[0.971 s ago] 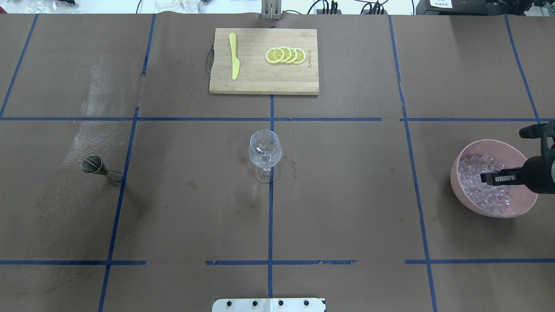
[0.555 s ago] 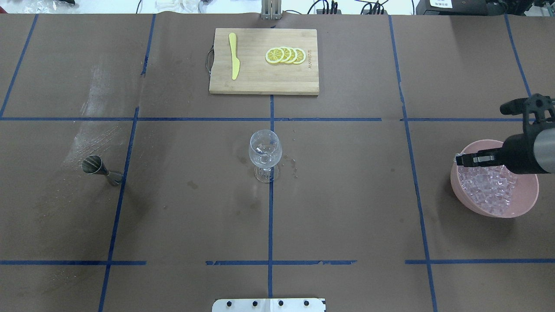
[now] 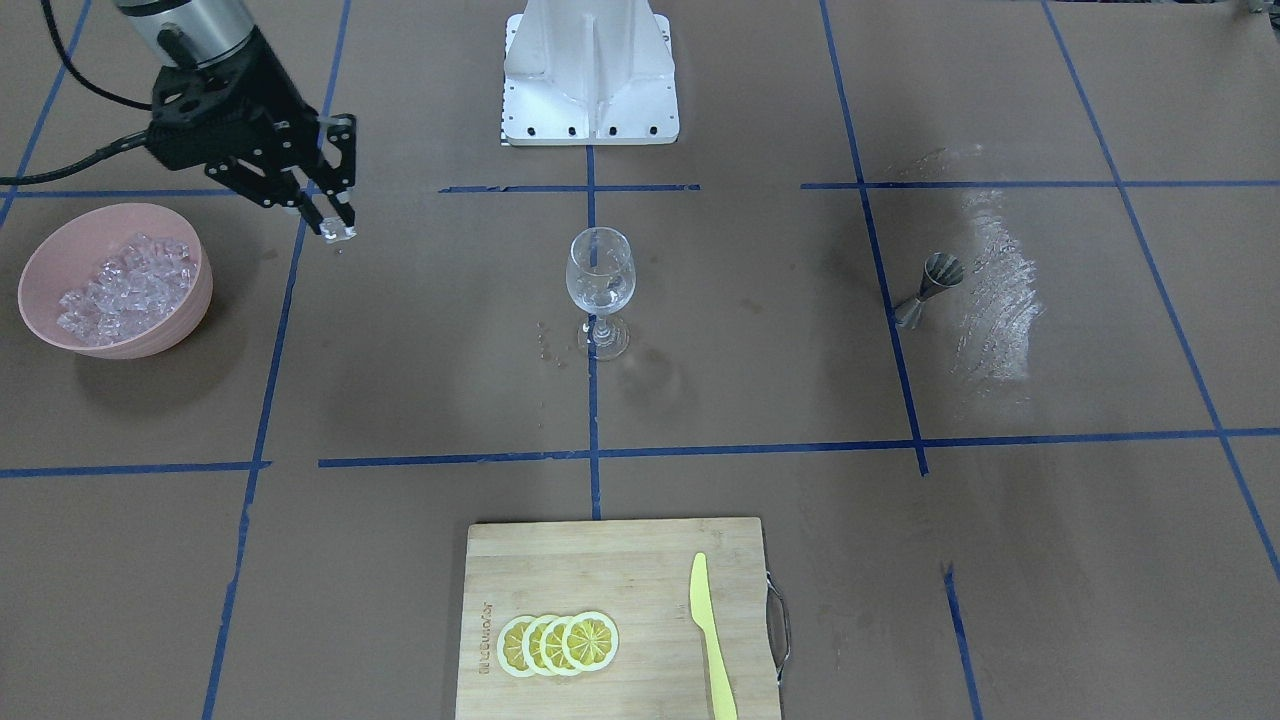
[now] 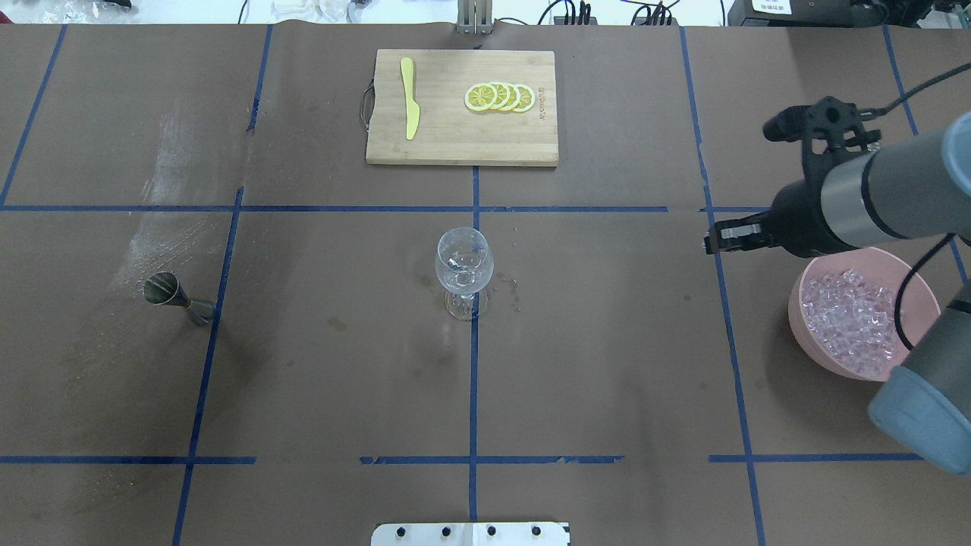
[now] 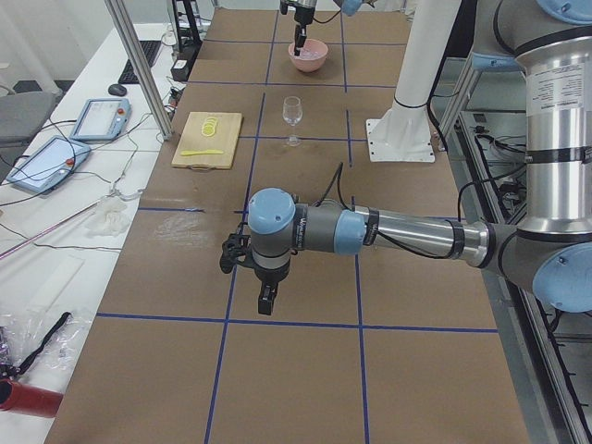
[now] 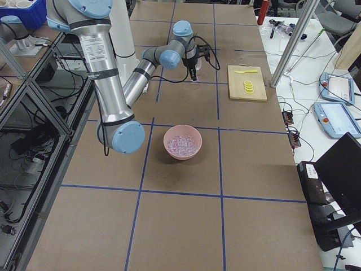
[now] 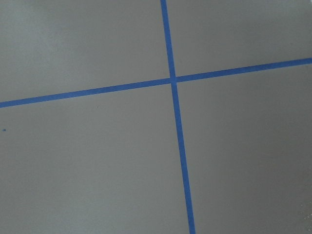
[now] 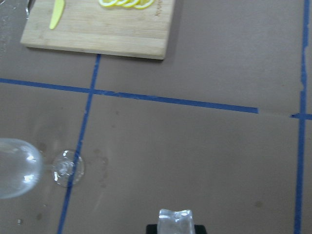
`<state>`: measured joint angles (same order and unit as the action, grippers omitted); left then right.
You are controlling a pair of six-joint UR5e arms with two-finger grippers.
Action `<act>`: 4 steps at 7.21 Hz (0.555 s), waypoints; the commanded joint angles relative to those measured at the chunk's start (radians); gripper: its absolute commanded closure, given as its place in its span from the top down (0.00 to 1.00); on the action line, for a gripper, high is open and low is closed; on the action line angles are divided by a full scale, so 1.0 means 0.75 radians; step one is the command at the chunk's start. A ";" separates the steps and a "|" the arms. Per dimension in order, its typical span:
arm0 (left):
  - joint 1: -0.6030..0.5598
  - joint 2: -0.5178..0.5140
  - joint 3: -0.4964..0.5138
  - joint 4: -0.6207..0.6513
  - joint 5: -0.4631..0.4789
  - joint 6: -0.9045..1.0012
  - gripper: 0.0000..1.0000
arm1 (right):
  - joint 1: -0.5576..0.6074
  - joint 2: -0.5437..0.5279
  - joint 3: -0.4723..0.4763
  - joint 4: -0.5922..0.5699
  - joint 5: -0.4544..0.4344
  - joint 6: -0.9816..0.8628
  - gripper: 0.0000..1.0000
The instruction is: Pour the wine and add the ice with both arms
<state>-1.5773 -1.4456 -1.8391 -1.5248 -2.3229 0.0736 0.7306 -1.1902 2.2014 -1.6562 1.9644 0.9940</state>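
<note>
My right gripper (image 4: 714, 241) is shut on one clear ice cube (image 8: 175, 220) and holds it above the table, between the pink bowl (image 4: 798, 303) and the wine glass (image 4: 464, 262). In the front view the right gripper (image 3: 336, 226) hangs right of the bowl (image 3: 195, 300). The bowl holds a heap of ice (image 4: 850, 318). The glass stands upright at the table's middle, with some clear content in it. My left gripper (image 5: 266, 303) shows only in the left side view, high over bare table; I cannot tell whether it is open or shut.
A steel jigger (image 4: 168, 292) stands at the table's left. A bamboo cutting board (image 4: 455, 144) at the back holds a yellow knife (image 4: 410, 98) and lemon slices (image 4: 501, 97). The white pedestal (image 3: 590, 70) is at the robot's edge. Small drops lie near the glass's foot.
My right gripper has lifted out of the pink bowl with an ice cube and moved left and up, toward the glass. The glass, jigger and board have not moved.
</note>
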 commanded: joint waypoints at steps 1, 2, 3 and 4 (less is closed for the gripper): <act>-0.002 0.001 -0.008 0.002 -0.012 0.000 1.00 | -0.125 0.328 -0.114 -0.201 -0.099 0.108 0.00; -0.002 0.001 -0.008 0.000 -0.012 0.000 1.00 | -0.178 0.451 -0.220 -0.199 -0.190 0.149 0.00; -0.002 0.001 -0.008 0.000 -0.012 0.000 1.00 | -0.213 0.537 -0.308 -0.201 -0.230 0.194 0.00; 0.000 0.001 -0.006 0.002 -0.012 0.000 1.00 | -0.254 0.552 -0.321 -0.201 -0.277 0.213 0.00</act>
<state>-1.5783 -1.4451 -1.8449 -1.5243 -2.3316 0.0736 0.5783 -0.8210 2.0007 -1.8045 1.8028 1.1269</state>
